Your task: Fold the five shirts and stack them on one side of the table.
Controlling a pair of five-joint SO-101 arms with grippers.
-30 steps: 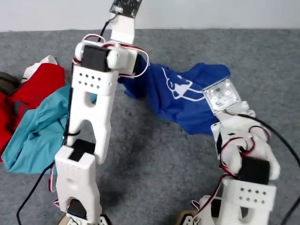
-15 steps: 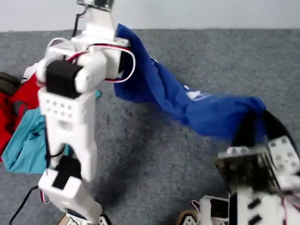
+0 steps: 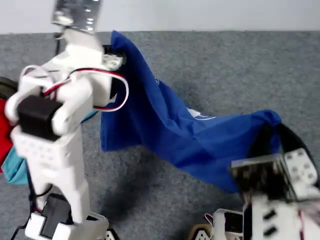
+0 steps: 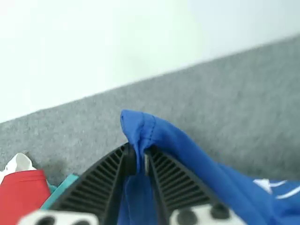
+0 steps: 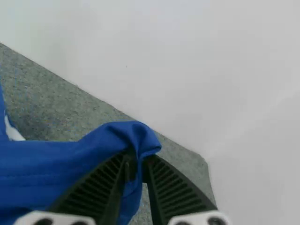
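Observation:
A blue shirt with a white print hangs spread in the air between both arms, above the grey table. My left gripper is shut on one end of the blue shirt, held high at the back left. My right gripper is shut on the other end of the blue shirt, at the front right. A teal shirt and a red shirt lie crumpled at the left edge, partly hidden by the left arm.
The grey table runs to a white wall at the back. A dark object sits at the far left edge. The arm bases stand along the front edge.
Both arms have lifted the blue shirt off the table and spread it between them. The left arm rose and swung left; the right arm drew back toward the front right.

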